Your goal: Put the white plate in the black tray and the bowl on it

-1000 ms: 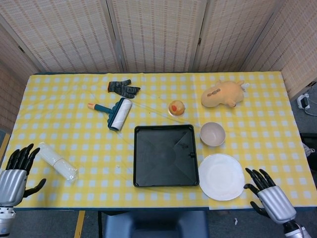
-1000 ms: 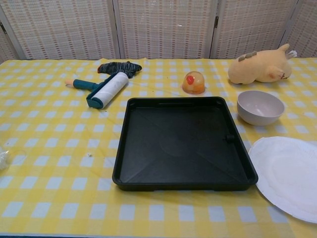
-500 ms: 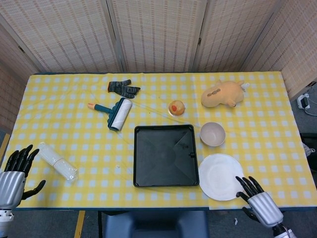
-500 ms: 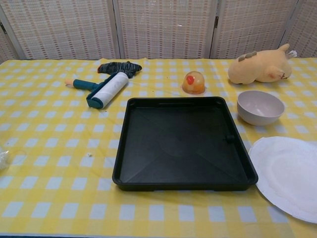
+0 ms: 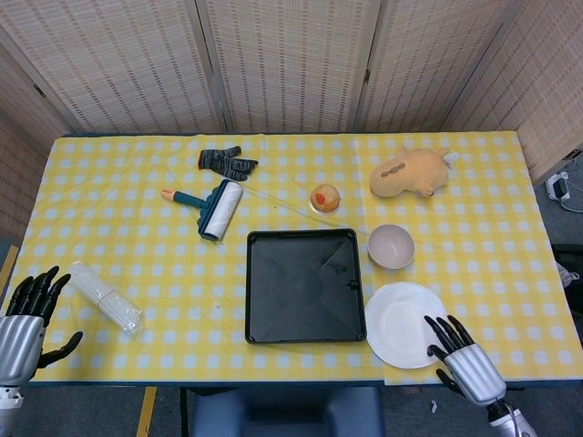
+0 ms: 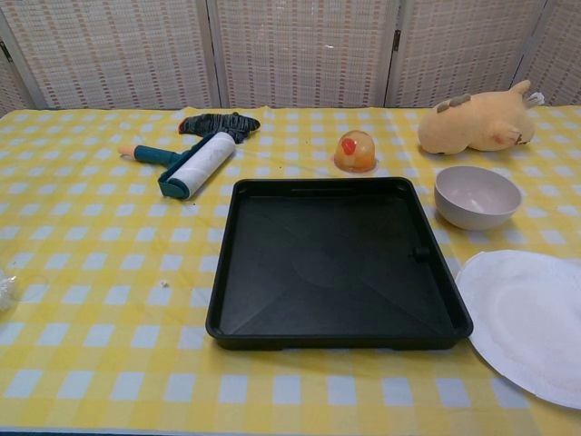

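The white plate [image 5: 406, 323] [image 6: 531, 319] lies flat on the yellow checked cloth, just right of the black tray [image 5: 303, 285] [image 6: 336, 263]. Behind the plate stands the pale bowl [image 5: 391, 246] [image 6: 477, 196], upright and empty, beside the tray's far right corner. My right hand [image 5: 461, 362] hovers at the table's front edge, fingers spread, its fingertips over the plate's near right rim; whether they touch it I cannot tell. My left hand [image 5: 25, 317] hangs open off the front left corner. Neither hand shows in the chest view.
A lint roller [image 5: 215, 208] and a dark glove [image 5: 227, 163] lie at the back left. An orange dome toy [image 5: 325, 198] sits behind the tray, a tan plush [image 5: 412, 172] at back right. A clear wrapped roll [image 5: 107, 297] lies front left.
My right hand has moved left along the front edge toward the plate, its fingertips now reaching over the rim. The left hand has barely shifted.
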### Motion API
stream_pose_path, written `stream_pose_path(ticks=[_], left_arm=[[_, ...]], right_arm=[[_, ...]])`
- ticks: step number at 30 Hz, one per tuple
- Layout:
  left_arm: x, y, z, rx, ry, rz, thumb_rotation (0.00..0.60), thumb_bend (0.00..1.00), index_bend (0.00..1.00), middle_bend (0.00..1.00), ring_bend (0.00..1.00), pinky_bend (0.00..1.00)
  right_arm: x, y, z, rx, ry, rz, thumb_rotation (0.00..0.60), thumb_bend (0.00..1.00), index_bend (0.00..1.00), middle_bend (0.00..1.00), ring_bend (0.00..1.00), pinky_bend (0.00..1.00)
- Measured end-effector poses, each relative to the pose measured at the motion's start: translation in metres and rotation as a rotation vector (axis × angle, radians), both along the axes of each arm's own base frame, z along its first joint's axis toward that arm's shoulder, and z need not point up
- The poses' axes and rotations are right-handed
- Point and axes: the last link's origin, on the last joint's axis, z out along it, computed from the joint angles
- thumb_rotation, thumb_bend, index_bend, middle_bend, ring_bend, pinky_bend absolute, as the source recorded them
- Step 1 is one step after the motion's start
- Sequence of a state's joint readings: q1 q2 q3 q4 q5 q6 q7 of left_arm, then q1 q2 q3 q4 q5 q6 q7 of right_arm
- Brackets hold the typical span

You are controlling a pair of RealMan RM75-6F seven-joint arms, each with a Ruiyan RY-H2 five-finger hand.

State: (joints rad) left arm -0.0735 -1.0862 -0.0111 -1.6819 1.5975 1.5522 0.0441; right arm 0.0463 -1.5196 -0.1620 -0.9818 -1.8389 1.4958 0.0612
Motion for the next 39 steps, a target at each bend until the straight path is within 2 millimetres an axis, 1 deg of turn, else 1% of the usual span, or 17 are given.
stream_pose_path(ticks=[4,13,17,26,30,33,39], left_arm=[[0.0,0.0,0.002,0.006,-0.001,0.0,0.6,0.28,0.0,0.0,0.0,0.0],[0.0,-0.001,0.004,0.01,-0.002,0.001,0.6,0.28,0.0,0.0,0.01,0.0],[-0.001,-0.001,0.004,0.009,-0.002,0.004,0.6,0.28,0.0,0.0,0.01,0.0],[-0.001,-0.003,0.007,0.017,-0.006,0.006,0.6,0.28,0.0,0.0,0.01,0.0],[-0.001,-0.002,0.006,0.015,-0.007,0.005,0.6,0.28,0.0,0.0,0.01,0.0],[-0.001,-0.002,0.006,0.016,-0.007,0.004,0.6,0.28,0.0,0.0,0.01,0.0],[-0.001,-0.003,0.007,0.02,-0.009,0.003,0.6,0.28,0.0,0.0,0.01,0.0]], right_arm=[[0.001,-0.006,-0.007,0.002,-0.003,0.004,0.6,0.35,0.48,0.0,0.0,0.0],[0.004,-0.015,-0.016,-0.006,-0.022,0.011,0.6,0.35,0.56,0.0,0.02,0.0],[0.005,-0.02,-0.019,-0.01,-0.028,0.009,0.6,0.42,0.58,0.02,0.02,0.0],[0.008,-0.026,-0.022,-0.015,-0.034,0.014,0.6,0.5,0.64,0.05,0.03,0.0],[0.011,-0.027,-0.018,-0.029,-0.047,0.03,0.6,0.5,0.65,0.06,0.04,0.0],[0.016,-0.027,-0.011,-0.055,-0.066,0.054,0.6,0.5,0.65,0.07,0.05,0.0],[0.031,-0.028,0.013,-0.157,-0.123,0.142,0.6,0.5,0.65,0.07,0.06,0.0]])
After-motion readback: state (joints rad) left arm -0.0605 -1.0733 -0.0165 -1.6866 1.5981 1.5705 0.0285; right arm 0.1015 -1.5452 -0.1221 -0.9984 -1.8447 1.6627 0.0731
